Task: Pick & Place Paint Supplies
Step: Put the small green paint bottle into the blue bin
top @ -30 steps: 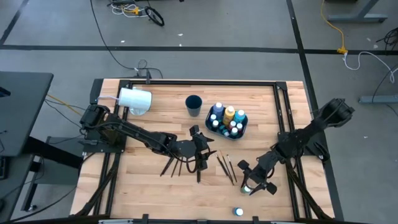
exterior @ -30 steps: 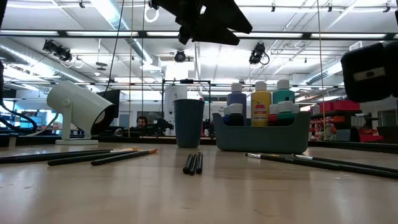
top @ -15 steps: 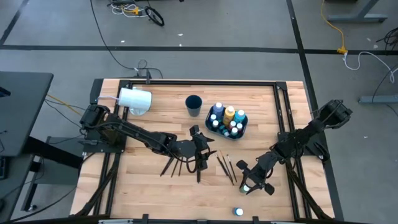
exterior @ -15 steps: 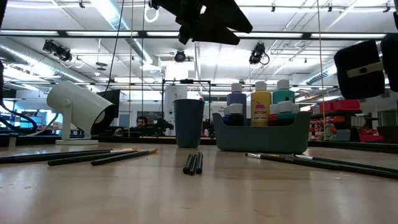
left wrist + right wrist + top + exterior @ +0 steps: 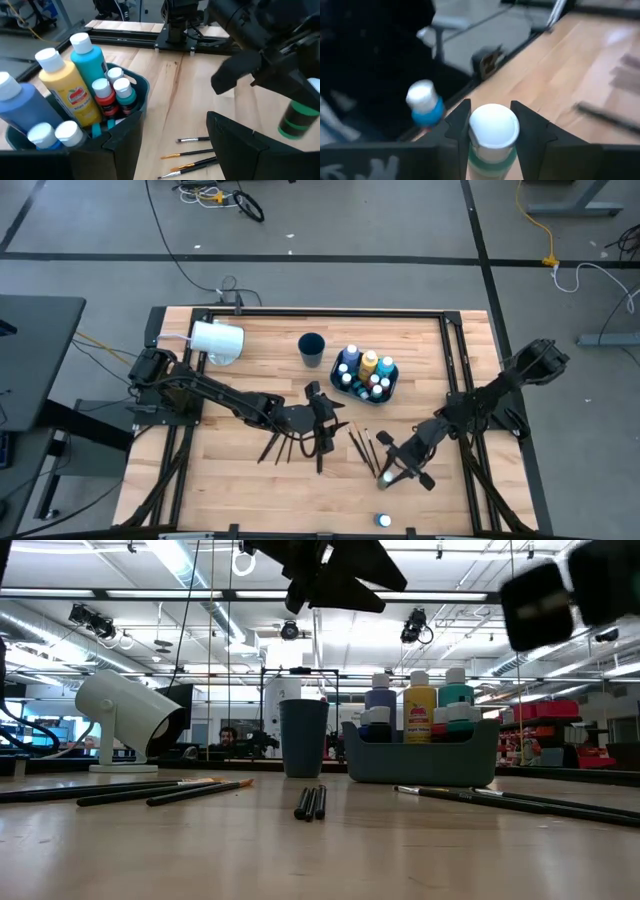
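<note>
The right pincer (image 5: 388, 475) has its two fingers (image 5: 530, 127) pressed on either side of a small green bottle (image 5: 492, 135) with a white cap, so it is grasping the bottle. In the left wrist view the green bottle hangs clear of the desk (image 5: 250, 470). Its long way runs across the fingers, cap up.

The bin (image 5: 366, 377) with the other bottles lies toward 11 o'clock from this pincer, well apart. I think the bottle must travel that way next.

A blue bottle (image 5: 384, 521) lies on the desk at 6 o'clock from the right pincer, near the front edge.

The left pincer (image 5: 322, 423) waits with fingers spread, empty, over the brushes (image 5: 290, 448).
</note>
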Action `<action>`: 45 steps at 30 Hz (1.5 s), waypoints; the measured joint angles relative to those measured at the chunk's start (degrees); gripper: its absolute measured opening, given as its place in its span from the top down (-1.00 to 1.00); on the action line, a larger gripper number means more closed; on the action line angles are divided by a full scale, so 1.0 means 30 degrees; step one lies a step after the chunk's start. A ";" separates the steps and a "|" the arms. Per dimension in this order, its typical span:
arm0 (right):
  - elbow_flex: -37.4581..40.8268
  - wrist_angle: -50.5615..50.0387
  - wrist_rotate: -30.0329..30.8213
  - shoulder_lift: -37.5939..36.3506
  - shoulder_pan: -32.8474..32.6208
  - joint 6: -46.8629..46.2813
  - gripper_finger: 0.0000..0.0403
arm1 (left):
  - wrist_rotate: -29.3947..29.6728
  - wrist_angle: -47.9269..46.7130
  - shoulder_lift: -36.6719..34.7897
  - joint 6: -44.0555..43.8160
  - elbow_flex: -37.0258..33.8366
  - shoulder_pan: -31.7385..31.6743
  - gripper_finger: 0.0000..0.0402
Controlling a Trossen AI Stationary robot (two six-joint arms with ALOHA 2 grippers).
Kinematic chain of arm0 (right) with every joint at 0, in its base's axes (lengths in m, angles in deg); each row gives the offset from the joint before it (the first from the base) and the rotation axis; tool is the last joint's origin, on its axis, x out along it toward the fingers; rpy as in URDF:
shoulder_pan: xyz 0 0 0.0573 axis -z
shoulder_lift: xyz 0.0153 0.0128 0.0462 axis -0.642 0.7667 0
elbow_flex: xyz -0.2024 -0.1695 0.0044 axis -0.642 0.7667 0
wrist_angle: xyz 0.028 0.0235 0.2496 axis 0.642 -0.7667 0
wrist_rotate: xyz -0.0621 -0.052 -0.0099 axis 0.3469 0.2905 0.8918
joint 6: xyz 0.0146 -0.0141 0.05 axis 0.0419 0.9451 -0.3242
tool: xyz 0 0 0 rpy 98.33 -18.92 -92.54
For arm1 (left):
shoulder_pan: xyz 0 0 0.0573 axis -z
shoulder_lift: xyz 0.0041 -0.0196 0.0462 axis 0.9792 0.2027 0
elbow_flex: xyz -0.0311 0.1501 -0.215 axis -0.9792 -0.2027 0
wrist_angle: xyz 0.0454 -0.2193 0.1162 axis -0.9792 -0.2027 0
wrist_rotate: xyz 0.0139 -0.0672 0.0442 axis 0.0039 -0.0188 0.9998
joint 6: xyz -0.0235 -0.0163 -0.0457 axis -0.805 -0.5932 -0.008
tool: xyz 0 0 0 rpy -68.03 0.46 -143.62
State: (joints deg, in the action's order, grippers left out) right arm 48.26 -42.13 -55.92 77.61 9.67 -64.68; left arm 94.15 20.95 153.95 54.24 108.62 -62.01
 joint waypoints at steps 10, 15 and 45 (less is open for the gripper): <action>-0.2212 -0.3064 1.3355 -0.2567 0.1791 0.1821 0.41 | 0.1233 -0.0176 -0.1309 0.0318 0.0015 0.0293 -0.13; -0.2205 -0.3050 1.7598 -0.1848 0.3114 0.0713 0.43 | 0.2291 -0.0287 -0.2772 0.2163 0.0028 0.0832 -0.13; -0.3844 -0.5701 1.7583 0.2184 0.7722 -0.2065 0.42 | 0.2518 -0.1071 -0.3111 0.2912 0.0007 0.1086 -0.14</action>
State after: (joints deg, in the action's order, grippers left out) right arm 36.72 -59.24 -3.17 84.16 32.84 -70.87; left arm 101.71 17.74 144.62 62.97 108.64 -58.75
